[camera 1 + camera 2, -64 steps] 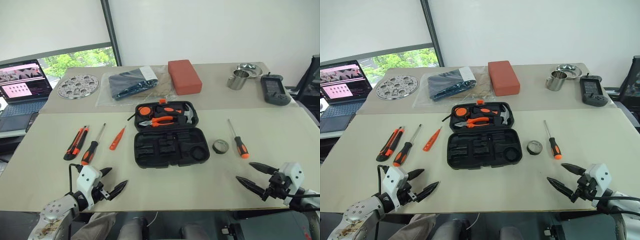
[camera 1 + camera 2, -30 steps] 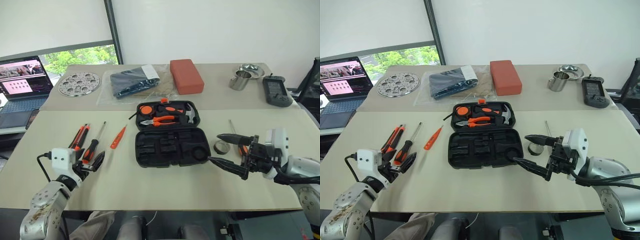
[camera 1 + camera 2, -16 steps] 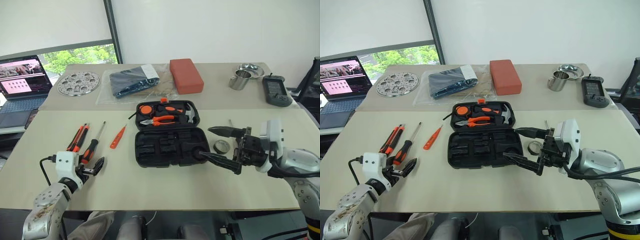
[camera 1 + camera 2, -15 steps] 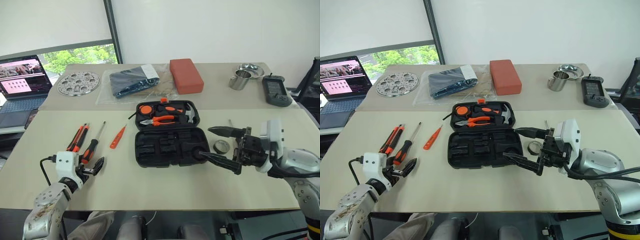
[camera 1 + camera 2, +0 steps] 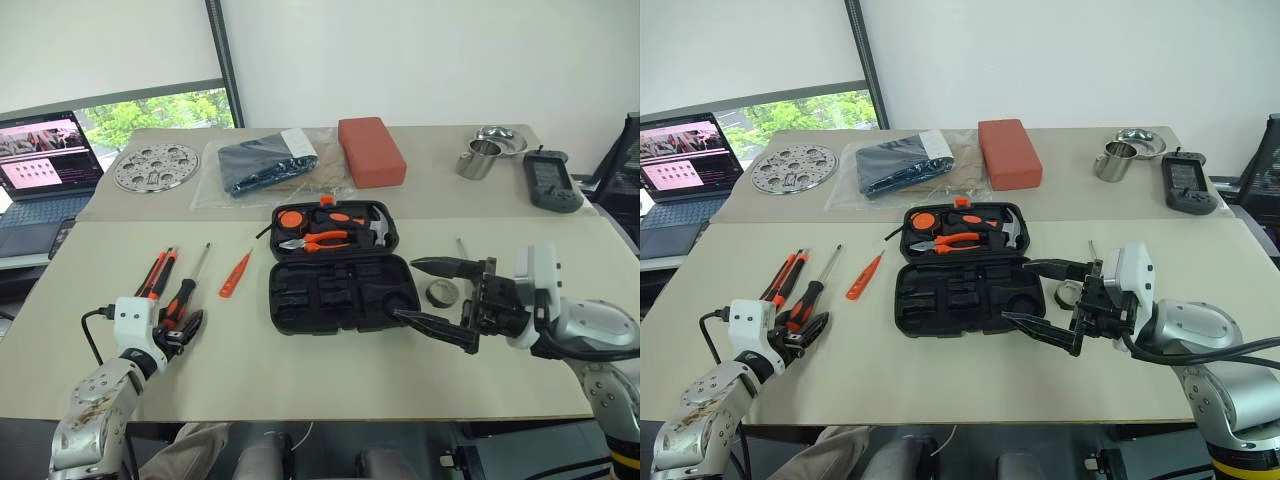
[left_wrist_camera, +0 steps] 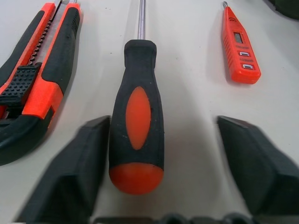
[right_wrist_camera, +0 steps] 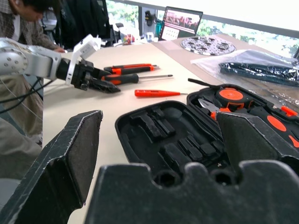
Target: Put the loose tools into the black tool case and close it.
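The black tool case (image 5: 300,300) lies open mid-table, its far half holding pliers and a hammer. To its left lie the utility knife (image 5: 155,277), a long screwdriver (image 5: 184,292) and the small orange screwdriver (image 5: 235,275). My left gripper (image 5: 182,330) is open and straddles that long screwdriver's handle (image 6: 136,126); one finger (image 6: 74,172) touches it, the other stands apart. My right gripper (image 5: 405,291) hangs open over the case's right end. The tape roll (image 5: 440,293) sits just behind it. Only the shaft of the second screwdriver (image 5: 460,246) shows.
On the far table lie a red-orange block (image 5: 371,152), a dark bundle in a clear bag (image 5: 262,166), a perforated metal disc (image 5: 153,168), a steel cup (image 5: 477,160), a bowl (image 5: 500,138) and a black handset (image 5: 553,182). A laptop (image 5: 45,165) stands far left. A person (image 7: 18,18) sits on the near side.
My left gripper has moved across the table and its fingers have narrowed around the screwdriver handle. My right gripper has drifted left over the case's right end.
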Motion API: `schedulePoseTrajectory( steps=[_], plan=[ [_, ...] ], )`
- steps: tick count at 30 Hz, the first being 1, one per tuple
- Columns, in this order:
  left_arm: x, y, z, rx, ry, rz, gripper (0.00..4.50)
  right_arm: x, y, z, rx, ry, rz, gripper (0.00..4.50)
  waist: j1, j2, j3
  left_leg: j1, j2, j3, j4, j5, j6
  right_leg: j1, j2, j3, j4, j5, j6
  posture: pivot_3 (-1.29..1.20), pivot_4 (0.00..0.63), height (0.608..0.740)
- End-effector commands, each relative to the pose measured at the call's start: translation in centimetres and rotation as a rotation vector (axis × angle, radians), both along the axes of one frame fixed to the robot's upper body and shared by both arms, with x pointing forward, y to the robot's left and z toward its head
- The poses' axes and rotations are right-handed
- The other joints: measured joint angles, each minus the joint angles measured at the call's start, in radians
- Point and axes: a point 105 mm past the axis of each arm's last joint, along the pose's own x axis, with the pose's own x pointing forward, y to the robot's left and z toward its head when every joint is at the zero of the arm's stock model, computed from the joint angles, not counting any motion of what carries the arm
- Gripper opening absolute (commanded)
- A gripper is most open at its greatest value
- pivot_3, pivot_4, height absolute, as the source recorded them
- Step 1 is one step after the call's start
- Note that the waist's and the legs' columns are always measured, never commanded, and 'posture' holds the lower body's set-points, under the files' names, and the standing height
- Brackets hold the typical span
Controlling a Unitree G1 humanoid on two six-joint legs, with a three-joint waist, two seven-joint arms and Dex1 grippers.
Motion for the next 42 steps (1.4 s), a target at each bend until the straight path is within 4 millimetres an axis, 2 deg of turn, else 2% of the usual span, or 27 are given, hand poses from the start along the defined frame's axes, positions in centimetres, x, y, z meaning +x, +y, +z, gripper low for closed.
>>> schedulePoseTrajectory(
  steps=[1,3,4,12,15,20,25,31,37,42],
  plan=[
    [0.0,-0.4,0.0,0.000,0.007,-0.016,1.66,0.0,-0.1,0.9,0.005,-0.056,-0.002,4.50,0.000,0.000,0.000,0.000,0.000,0.000,0.000,0.000,0.000,0.000,0.000,0.000,0.000,0.000,0.000,0.00,0.150,0.740],
    [0.0,-0.3,0.1,0.000,0.002,-0.010,0.97,0.1,-0.2,0.9,0.004,-0.057,-0.004,4.50,0.000,0.000,0.000,0.000,0.000,0.000,0.000,0.000,0.000,0.000,0.000,0.000,0.000,0.000,0.000,0.00,0.150,0.740],
    [0.0,-0.3,0.2,0.002,-0.003,-0.006,0.93,0.1,-0.2,0.9,0.004,-0.058,-0.007,4.50,0.000,0.000,0.000,0.000,0.000,0.000,0.000,0.000,0.000,0.000,0.000,0.000,0.000,0.000,0.000,0.00,0.150,0.740],
    [0.2,-0.3,3.2,-0.053,-0.117,-0.018,0.93,0.4,-0.7,0.8,0.002,-0.066,-0.022,4.50,0.000,0.000,0.000,0.000,0.000,0.000,0.000,0.000,0.000,-0.001,0.001,0.000,0.000,0.000,0.000,0.00,0.150,0.740],
    [0.4,-0.6,5.2,-0.050,-0.192,-0.076,0.93,0.5,-1.0,1.0,0.005,-0.070,-0.034,4.50,-0.001,-0.001,0.000,-0.001,0.000,0.000,0.000,0.000,-0.001,-0.001,0.001,0.000,0.001,0.000,0.000,0.00,0.150,0.740],
    [1.5,-1.7,7.1,-0.011,-0.253,-0.196,0.93,0.5,-1.4,0.9,0.000,-0.068,-0.051,4.50,0.000,0.000,0.000,-0.001,0.000,0.000,0.000,0.001,-0.001,-0.002,0.002,0.001,0.001,0.000,0.000,0.00,0.150,0.740],
    [3.8,-4.5,9.1,0.030,-0.299,-0.433,0.93,0.7,-1.9,1.3,0.016,-0.068,-0.074,4.50,0.006,0.000,0.000,-0.002,0.000,0.001,0.000,0.001,-0.001,-0.003,0.003,0.000,0.002,0.000,0.000,0.00,0.150,0.740],
    [6.5,-8.7,10.2,0.075,-0.309,-0.728,0.93,0.8,-3.1,1.6,0.041,-0.073,-0.121,4.50,0.011,0.000,0.000,-0.003,0.000,0.001,0.001,0.002,-0.003,-0.004,0.005,0.001,0.005,0.000,0.000,0.00,0.150,0.740],
    [8.5,-12.7,8.9,0.245,-0.280,-1.030,0.93,0.2,-5.3,1.3,0.029,-0.076,-0.218,4.50,0.017,0.001,0.000,-0.007,0.001,0.001,0.008,0.004,-0.006,-0.006,0.012,0.001,0.006,0.000,0.000,0.00,0.150,0.740],
    [10.1,-15.4,8.3,0.305,-0.275,-1.162,0.93,-1.0,-7.3,0.8,0.025,-0.072,-0.302,4.50,0.023,0.000,0.000,-0.008,0.001,0.000,0.009,0.003,-0.004,-0.006,0.013,0.002,0.007,0.000,0.000,0.00,0.150,0.740]
  ],
)
